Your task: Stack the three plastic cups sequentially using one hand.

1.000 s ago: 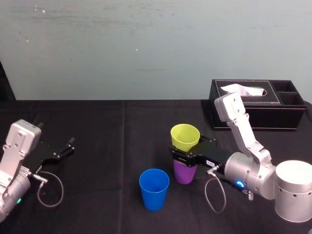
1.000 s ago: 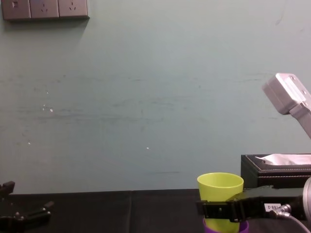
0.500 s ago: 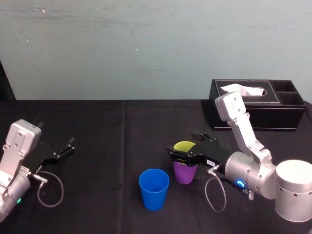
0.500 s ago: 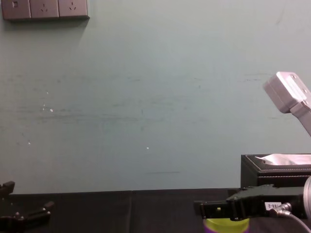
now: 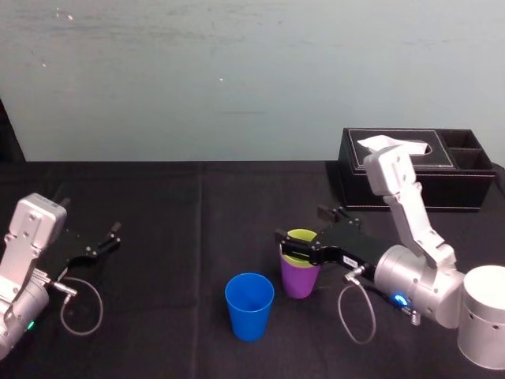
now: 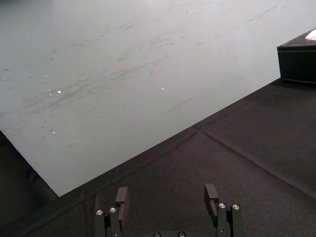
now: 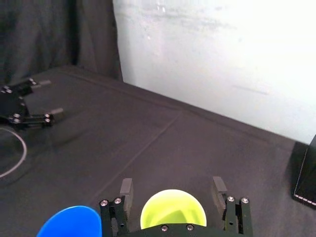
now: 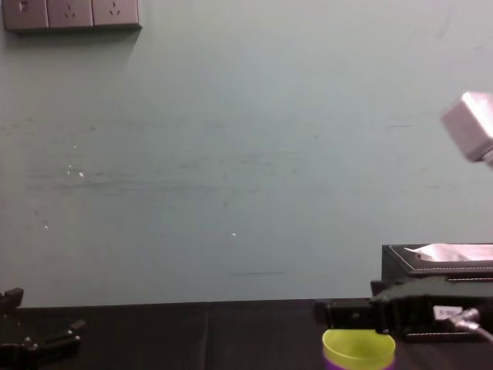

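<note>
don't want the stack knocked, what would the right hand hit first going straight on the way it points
The yellow-green cup, nested in the purple cup: it sits just below the open right hand, whose palm would likely push it first. The left hand is parked far left.

Three cups (image 5: 249, 304), one tissue box (image 5: 430, 192)
</note>
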You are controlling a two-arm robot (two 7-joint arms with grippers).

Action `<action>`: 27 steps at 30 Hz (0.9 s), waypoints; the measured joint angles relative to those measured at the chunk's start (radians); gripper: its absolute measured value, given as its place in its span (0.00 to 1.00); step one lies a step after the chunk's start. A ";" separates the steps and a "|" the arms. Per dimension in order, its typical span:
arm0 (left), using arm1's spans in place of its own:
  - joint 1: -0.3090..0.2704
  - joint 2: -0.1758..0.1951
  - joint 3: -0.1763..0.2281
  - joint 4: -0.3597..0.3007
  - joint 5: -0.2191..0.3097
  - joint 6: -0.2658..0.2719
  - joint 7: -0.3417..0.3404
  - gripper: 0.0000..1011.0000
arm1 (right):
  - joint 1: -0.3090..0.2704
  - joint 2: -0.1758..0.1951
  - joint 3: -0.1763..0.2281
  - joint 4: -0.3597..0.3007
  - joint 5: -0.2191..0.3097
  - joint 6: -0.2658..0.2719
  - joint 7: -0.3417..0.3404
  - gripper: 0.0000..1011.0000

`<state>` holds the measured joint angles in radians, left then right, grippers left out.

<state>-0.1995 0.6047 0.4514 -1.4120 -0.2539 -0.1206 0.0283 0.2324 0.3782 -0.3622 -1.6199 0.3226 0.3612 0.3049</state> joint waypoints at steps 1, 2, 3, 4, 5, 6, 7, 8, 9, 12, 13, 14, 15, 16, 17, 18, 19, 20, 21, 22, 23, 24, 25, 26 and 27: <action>0.000 0.000 0.000 0.000 0.000 0.000 0.000 0.99 | -0.009 0.004 0.004 -0.013 0.001 -0.005 0.000 0.99; 0.000 0.000 0.000 0.000 0.000 0.000 0.000 0.99 | -0.025 0.013 0.012 -0.035 0.005 -0.011 0.000 0.99; 0.000 0.000 0.000 0.000 0.000 0.000 0.000 0.99 | -0.033 0.018 0.016 -0.046 0.007 -0.013 0.000 0.99; 0.000 0.000 0.000 0.000 0.000 0.000 0.000 0.99 | -0.040 0.022 0.019 -0.055 0.008 -0.014 0.001 0.99; 0.000 0.000 0.000 0.000 0.000 0.000 0.000 0.99 | -0.062 0.035 0.027 -0.081 0.014 -0.015 0.003 0.99; 0.000 0.000 0.000 0.000 0.000 0.000 0.000 0.99 | -0.074 0.043 0.031 -0.095 0.017 -0.015 0.004 0.99; 0.000 0.000 0.000 0.000 0.000 0.000 0.000 0.99 | -0.086 0.050 0.035 -0.107 0.019 -0.015 0.007 0.99; 0.000 0.000 0.000 0.000 0.000 0.000 0.000 0.99 | -0.108 0.066 0.040 -0.131 0.024 -0.014 0.012 0.99; 0.000 0.000 0.000 0.000 0.000 0.000 0.000 0.99 | -0.125 0.078 0.043 -0.147 0.027 -0.013 0.015 0.99; 0.000 0.000 0.000 0.000 0.000 0.000 0.000 0.99 | -0.173 0.115 0.053 -0.190 0.036 -0.009 0.028 0.99; 0.000 0.000 0.000 0.000 0.000 0.000 0.000 0.99 | -0.184 0.123 0.056 -0.199 0.039 -0.007 0.032 0.99; 0.000 0.000 0.000 0.000 0.000 0.000 0.000 0.99 | -0.206 0.141 0.060 -0.215 0.046 -0.001 0.038 0.99; 0.000 0.000 0.000 0.000 0.000 0.000 0.000 0.99 | -0.216 0.149 0.062 -0.222 0.050 0.003 0.042 0.99; 0.000 0.000 0.000 0.000 0.000 0.000 0.000 0.99 | -0.225 0.157 0.063 -0.228 0.054 0.008 0.045 0.99; 0.000 0.000 0.000 0.000 0.000 0.000 0.000 0.99 | -0.242 0.174 0.063 -0.238 0.059 0.016 0.052 0.99; 0.000 0.000 0.000 0.000 0.000 0.000 0.000 0.99 | -0.242 0.174 0.063 -0.238 0.059 0.016 0.052 0.99; 0.000 0.000 0.000 0.000 0.000 0.000 0.000 0.99 | -0.257 0.187 0.062 -0.246 0.064 0.021 0.058 0.99; 0.000 0.000 0.000 0.000 0.000 0.000 0.000 0.99 | -0.264 0.193 0.060 -0.249 0.065 0.023 0.060 0.99; 0.000 0.000 0.000 0.000 0.000 0.000 0.000 0.99 | -0.269 0.198 0.059 -0.251 0.067 0.024 0.063 0.99; 0.000 0.000 0.000 0.000 0.000 0.000 0.000 0.99 | -0.279 0.208 0.054 -0.254 0.070 0.027 0.067 0.99; 0.000 0.000 0.000 0.000 0.000 0.000 0.000 0.99 | -0.283 0.211 0.052 -0.254 0.070 0.028 0.068 0.99; 0.000 0.000 0.000 0.000 0.000 0.000 0.000 0.99 | -0.286 0.214 0.048 -0.254 0.071 0.028 0.070 0.99; 0.000 0.000 0.000 0.000 0.000 0.000 0.000 0.99 | -0.289 0.218 0.041 -0.253 0.072 0.029 0.073 0.99; 0.000 0.000 0.000 0.000 0.000 0.000 0.000 0.99 | -0.289 0.219 0.036 -0.251 0.072 0.029 0.074 0.99; 0.000 0.000 0.000 0.000 0.000 0.000 0.000 0.99 | -0.289 0.219 0.033 -0.249 0.072 0.029 0.074 0.99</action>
<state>-0.1995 0.6047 0.4514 -1.4120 -0.2539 -0.1206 0.0283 -0.0566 0.5972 -0.3295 -1.8690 0.3945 0.3904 0.3793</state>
